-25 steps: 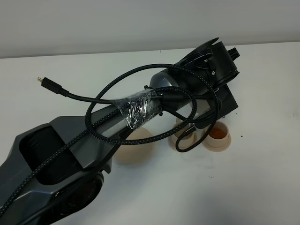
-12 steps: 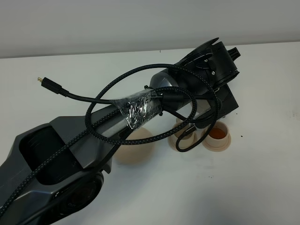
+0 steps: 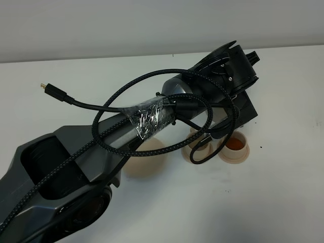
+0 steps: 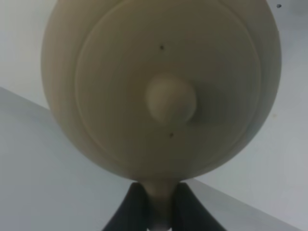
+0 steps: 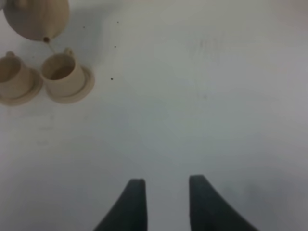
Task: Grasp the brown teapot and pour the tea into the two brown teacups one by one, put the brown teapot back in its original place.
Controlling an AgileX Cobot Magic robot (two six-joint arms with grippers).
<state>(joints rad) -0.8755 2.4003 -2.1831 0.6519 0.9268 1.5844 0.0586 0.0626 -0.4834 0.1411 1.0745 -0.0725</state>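
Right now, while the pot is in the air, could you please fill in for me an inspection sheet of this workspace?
Surface: white table, a few dark specks.
Job's things: brown teapot lifted, tilted spout-down above the cups; one teacup holds amber tea; second teacup, contents not visible; large saucer unoccupied.
Clutter: nothing seen.
Grippers: left gripper shut on the teapot's handle; right gripper open, holding nothing.
Cables: black braided cable looped over the left arm, plug loose.
Surroundings: plain grey wall.
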